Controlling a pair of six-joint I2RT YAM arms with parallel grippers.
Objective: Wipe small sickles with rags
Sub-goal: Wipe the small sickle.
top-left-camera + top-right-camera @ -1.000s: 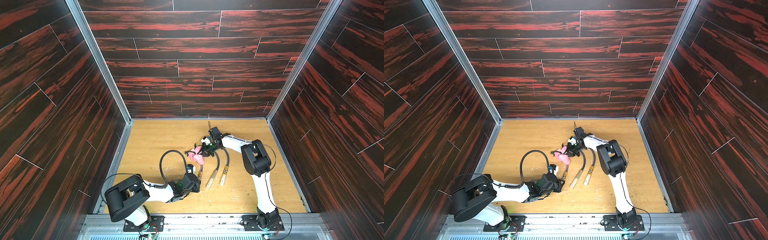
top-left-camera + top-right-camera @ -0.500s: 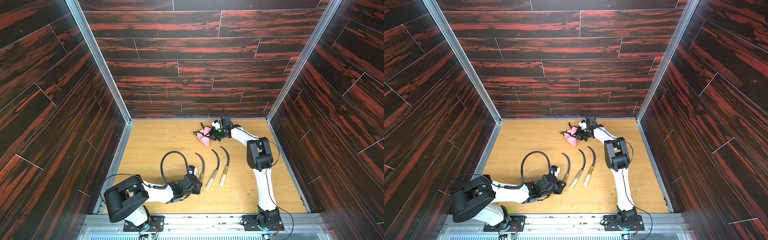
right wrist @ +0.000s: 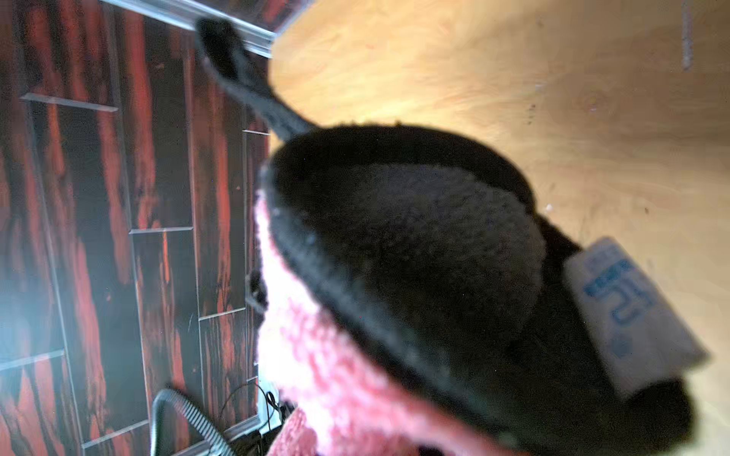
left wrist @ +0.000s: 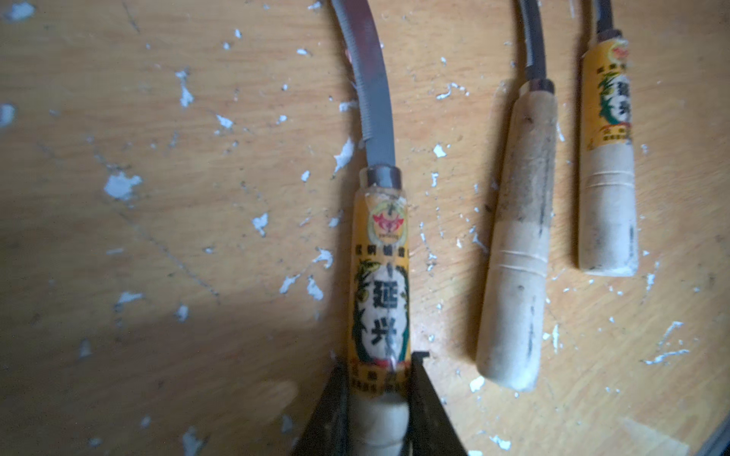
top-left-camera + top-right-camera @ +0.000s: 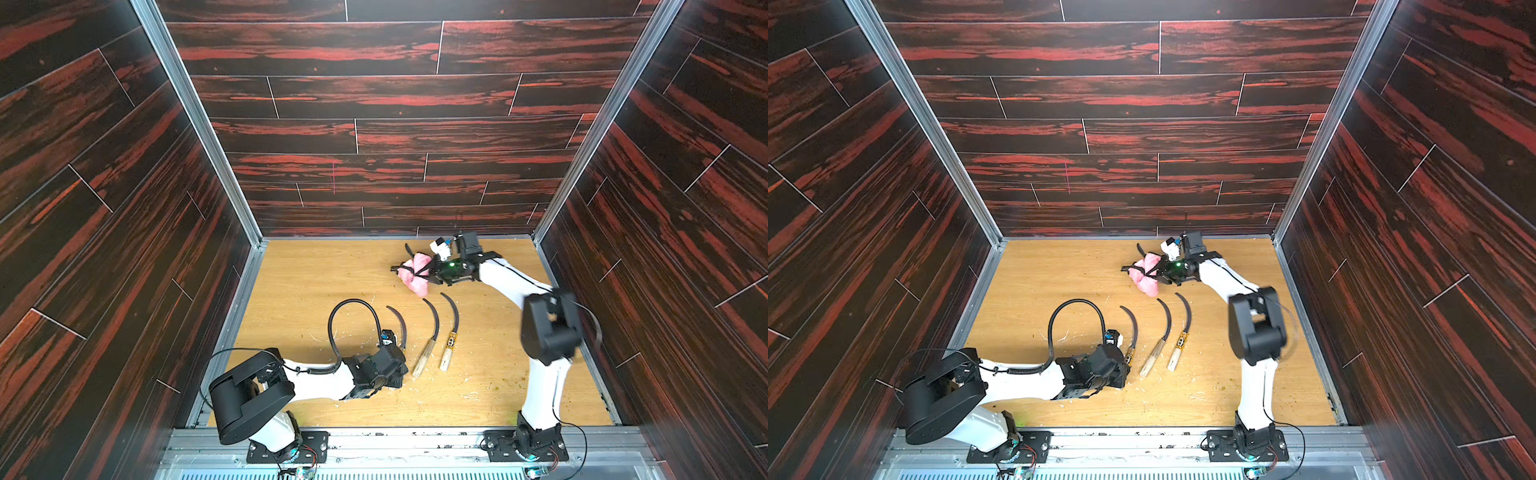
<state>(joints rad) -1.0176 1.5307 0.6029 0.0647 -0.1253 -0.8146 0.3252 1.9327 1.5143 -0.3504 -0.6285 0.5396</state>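
Observation:
Three small sickles lie side by side on the wooden floor in both top views. My left gripper [image 4: 379, 369] is shut on the handle of the left sickle [image 4: 380, 284], just behind its yellow-black label; the curved blade [image 5: 400, 323] rests on the floor. The middle sickle [image 5: 430, 334] has a bare handle, and the right sickle [image 5: 451, 332] carries a label band; both lie free. My right gripper [image 5: 424, 272] is shut on the pink rag [image 5: 417, 284], held above the floor beyond the blade tips. In the right wrist view the rag [image 3: 316, 355] hides the fingers.
White flakes and crumbs [image 4: 120, 185] litter the floor around the sickles. Dark red-streaked walls [image 5: 374, 137] close in the back and both sides. The left arm's cable loop [image 5: 353, 307] arches beside the left sickle. A metal rail [image 5: 395, 436] runs along the front.
My right gripper has carried the rag off the left sickle's blade, up and toward the back wall. The left gripper has shifted a little with the left sickle; the other two sickles have stayed where they were.

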